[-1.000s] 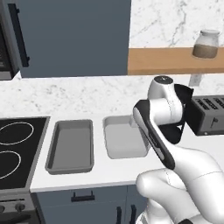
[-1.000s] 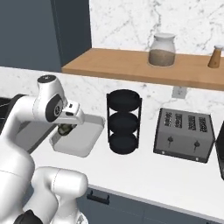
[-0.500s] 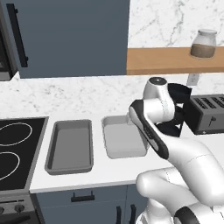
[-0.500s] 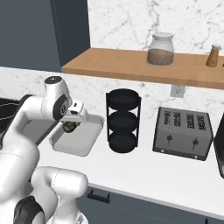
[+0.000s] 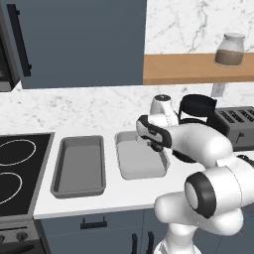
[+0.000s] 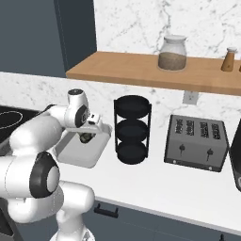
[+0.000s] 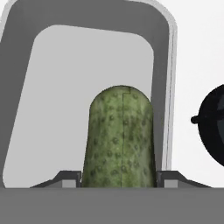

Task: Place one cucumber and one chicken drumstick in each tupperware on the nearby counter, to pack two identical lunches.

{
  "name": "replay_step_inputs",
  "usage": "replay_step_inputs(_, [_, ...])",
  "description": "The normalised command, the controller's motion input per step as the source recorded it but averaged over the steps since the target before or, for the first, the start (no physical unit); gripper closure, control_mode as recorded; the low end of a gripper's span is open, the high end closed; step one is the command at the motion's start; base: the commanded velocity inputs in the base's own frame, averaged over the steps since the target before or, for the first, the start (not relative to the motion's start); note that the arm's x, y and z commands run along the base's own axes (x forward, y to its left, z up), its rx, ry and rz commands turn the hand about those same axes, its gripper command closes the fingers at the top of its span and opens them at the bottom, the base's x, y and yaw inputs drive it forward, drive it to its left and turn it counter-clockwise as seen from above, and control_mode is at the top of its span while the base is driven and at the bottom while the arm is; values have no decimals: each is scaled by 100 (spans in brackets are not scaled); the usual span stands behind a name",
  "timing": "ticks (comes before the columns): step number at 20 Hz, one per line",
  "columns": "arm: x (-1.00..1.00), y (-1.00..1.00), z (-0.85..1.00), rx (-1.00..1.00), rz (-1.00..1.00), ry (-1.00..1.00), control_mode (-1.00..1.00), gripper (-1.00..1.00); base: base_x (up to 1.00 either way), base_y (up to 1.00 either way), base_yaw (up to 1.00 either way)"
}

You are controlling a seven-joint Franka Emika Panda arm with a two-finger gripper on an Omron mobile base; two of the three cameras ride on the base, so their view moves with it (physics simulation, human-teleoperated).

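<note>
Hand view: the cucumber point(image 7: 120, 140) stands between the two fingertips point(image 7: 65, 179), which pinch it from either side, its rounded end pointing away from the pincer point(image 7: 118, 180) over the grey floor of a tupperware point(image 7: 168, 87). In the right base view the cucumber point(image 6: 86, 137) hangs in the pincer point(image 6: 87, 136) just above that tupperware point(image 6: 75, 155), beside the black rack point(image 6: 132, 130). In the left base view the second tupperware point(image 5: 79, 166) lies just left of the first point(image 5: 139, 161).
</note>
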Motion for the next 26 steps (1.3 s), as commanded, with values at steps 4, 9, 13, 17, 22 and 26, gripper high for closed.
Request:
replay_step_inputs(4, [58, 0, -23, -2, 0, 25, -100, 100, 0, 0, 0])
replay_step_inputs(9, [1, 0, -31, 0, 0, 5, -100, 100, 0, 0, 0])
replay_step_inputs(13, [0, 0, -56, -1, 0, 0, -100, 100, 0, 0, 0])
replay_step_inputs(17, [0, 0, -54, 0, 0, 0, -100, 100, 0, 0, 0])
replay_step_inputs(22, [0, 0, -17, 0, 0, -2, -100, 100, 0, 0, 0])
replay_step_inputs(26, [11, 7, -4, 0, -1, 0, -100, -100, 0, 0, 0])
